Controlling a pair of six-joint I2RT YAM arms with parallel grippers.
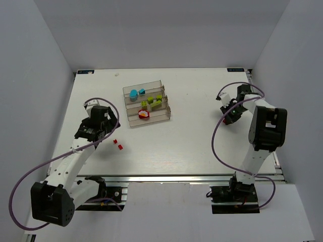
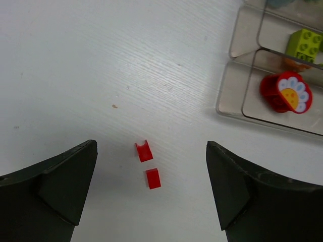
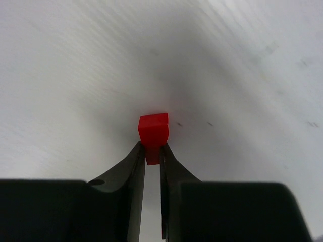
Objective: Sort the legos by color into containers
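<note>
Red brick [image 3: 153, 130] clamped in the right gripper's [image 3: 152, 154] tips! Two loose red bricks [image 2: 144, 150] lie between the left gripper's [image 2: 151, 166] wide-apart jaws. Containers [image 2: 228, 101], beyond them, already hold blues [image 1: 136, 93], greens [image 1: 151, 103], one red [image 2: 285, 93]. Three reds left, I reckon.

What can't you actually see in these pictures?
- Top view: the red brick pinched by the right end effector is partly hidden beneath that arm.
- Left wrist view: the containers are cut off by the right and top edges.
- Right wrist view: the table is blurred.
</note>
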